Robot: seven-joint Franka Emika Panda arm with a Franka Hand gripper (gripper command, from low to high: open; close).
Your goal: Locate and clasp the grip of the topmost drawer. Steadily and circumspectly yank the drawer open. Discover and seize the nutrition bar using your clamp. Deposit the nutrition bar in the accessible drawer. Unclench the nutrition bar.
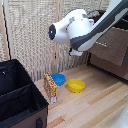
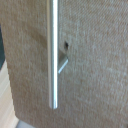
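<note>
— What am I seeing, going from the exterior view's left?

— A black cloth box (image 1: pixel 17 97) is sitting low down. The nutrition bar (image 1: pixel 50 88) is standing upright on the pale wood floor (image 1: pixel 95 107), just beside the round blue bowl (image 1: pixel 59 79). The round yellow bowl (image 1: pixel 76 85) is lying next.

— And the arm?

— The fat white arm (image 1: pixel 80 30) is reaching toward the topmost drawer (image 1: pixel 112 47). My wrist view is showing its rough grey-brown front and a shiny metal handle (image 2: pixel 52 55).

— The clamp?

— I cannot tell how its fingers are standing.
</note>
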